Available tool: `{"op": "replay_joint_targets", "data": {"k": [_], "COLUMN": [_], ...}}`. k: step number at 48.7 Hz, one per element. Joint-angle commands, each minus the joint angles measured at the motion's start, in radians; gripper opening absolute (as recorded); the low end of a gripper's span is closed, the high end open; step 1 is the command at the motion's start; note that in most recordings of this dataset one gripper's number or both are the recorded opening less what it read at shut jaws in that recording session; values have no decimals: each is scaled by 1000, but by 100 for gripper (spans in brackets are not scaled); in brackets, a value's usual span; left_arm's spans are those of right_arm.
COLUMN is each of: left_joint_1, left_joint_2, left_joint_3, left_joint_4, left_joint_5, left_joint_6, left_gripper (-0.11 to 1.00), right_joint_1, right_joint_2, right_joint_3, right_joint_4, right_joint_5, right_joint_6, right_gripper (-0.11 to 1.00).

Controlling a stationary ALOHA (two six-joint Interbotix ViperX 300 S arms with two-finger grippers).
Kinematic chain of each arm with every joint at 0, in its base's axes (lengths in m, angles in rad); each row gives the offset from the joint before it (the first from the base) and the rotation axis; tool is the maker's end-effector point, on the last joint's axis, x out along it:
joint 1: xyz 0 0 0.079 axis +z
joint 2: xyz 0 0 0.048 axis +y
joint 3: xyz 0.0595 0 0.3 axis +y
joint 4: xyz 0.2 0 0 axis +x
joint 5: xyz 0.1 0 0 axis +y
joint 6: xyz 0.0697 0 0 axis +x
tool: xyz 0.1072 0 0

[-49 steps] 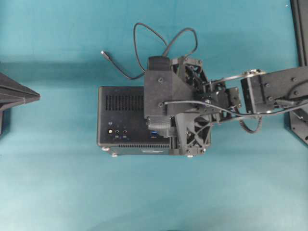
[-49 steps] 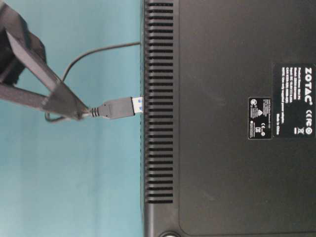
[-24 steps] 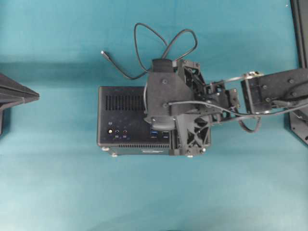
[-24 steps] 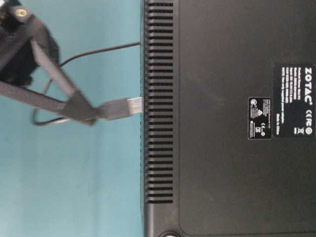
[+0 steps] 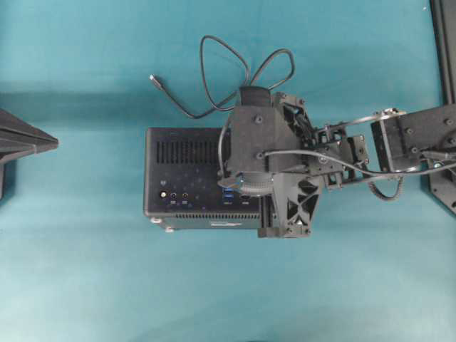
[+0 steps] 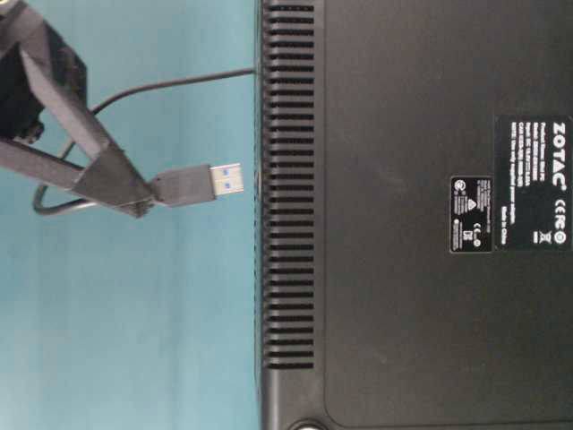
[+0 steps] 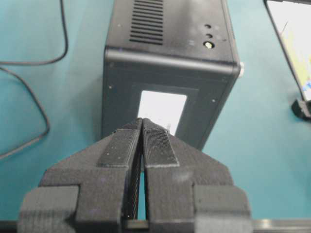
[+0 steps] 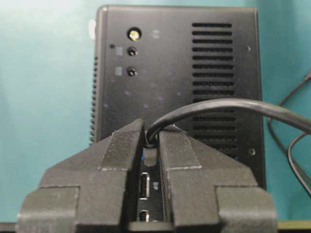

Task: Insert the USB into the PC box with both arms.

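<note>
While the USB (image 6: 199, 184) plug hangs just short of the PC box (image 6: 412, 215), you should treat this as the alignment step of the insertion. In the table-level view its blue-tongued metal tip points at the vented edge of the box, near it but with a sliver of teal surface (image 6: 134, 340) showing between them. The right gripper (image 8: 150, 145) has its jaws clamped on the cable's neck, just behind the plug's black body, and the cable arches out from between them towards 3 o'clock in the right wrist view. In the overhead view that gripper sits over the 3 o'clock half of the box, the spare cable looping on the surface at 12 o'clock. The left gripper (image 7: 142, 141) hangs with its jaws pressed together on nothing, facing the box's end wall from a distance, at 9 o'clock overhead.

To do this step well, you would likely square the plug to a blue port before pushing, keep the tip level, and advance slowly. Consider bringing the left gripper against the far end first; otherwise the box may slide under the push.
</note>
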Motion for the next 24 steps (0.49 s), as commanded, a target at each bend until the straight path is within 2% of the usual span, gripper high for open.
{"op": "replay_joint_targets", "data": {"k": [1,6,24], "left_joint_1": [2,2,2], "left_joint_2": [8,6,6], "left_joint_3": [-12,-12,-14], "left_joint_4": [2,2,2], "left_joint_5": [-3,-5,-5], "left_joint_6": [0,-2,-2], "left_gripper": [0,0,0], "right_joint_1": [2,2,-5], "right_joint_2": [-15,-15,-11], "right_joint_3": [-5,6,18], "right_joint_4": [-17,-37,-38], "right_joint_5": [-8,-9,-60], "right_joint_6": [9,9,11], "right_gripper": [11,11,11]}}
